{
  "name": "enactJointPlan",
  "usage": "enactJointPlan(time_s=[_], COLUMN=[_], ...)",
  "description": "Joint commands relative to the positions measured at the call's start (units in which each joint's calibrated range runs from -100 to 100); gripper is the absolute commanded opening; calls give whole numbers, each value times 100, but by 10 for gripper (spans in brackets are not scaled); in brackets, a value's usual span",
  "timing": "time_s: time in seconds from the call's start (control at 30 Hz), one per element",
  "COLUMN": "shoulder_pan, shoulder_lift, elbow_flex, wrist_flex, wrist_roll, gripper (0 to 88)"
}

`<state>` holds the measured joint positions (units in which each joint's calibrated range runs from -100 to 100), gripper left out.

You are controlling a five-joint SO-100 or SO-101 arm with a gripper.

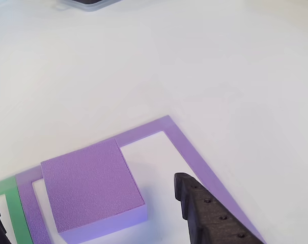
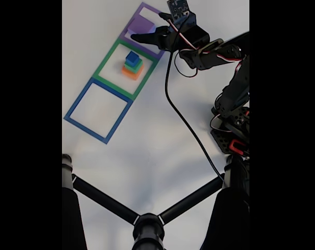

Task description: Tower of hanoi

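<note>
1. Landmark first: the flat purple square frame (image 1: pixel 189 147) at the far end of my row of three frames in the fixed view. The wide flat purple foam block (image 1: pixel 90 185) sits inside it, tucked into one corner, nothing stacked on it.
2. Next door in the green square frame (image 2: pixel 127 69) there's a little stack: orange foam block (image 2: pixel 130 74) at the bottom, green foam block (image 2: pixel 133 64) on that, small blue foam cube (image 2: pixel 131 56) on top. I'd guess the purple base is parked alone so the others can go back onto it.
3. My gripper (image 1: pixel 90 211) hangs over the purple frame, jaws spread wider than the purple block, one each side, gripping nothing.
</note>
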<state>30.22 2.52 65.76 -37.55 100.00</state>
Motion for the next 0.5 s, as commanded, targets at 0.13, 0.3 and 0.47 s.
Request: enactJointPlan(time_s=[0.13,0.3,0.47], shoulder_pan=[-121,-144,-144], shoulder_lift=[381,662,854], elbow_flex=[-147,-293,-456], wrist_flex=[-482,-571,-571], wrist_roll=[0,0,0], gripper=[427,424,424])
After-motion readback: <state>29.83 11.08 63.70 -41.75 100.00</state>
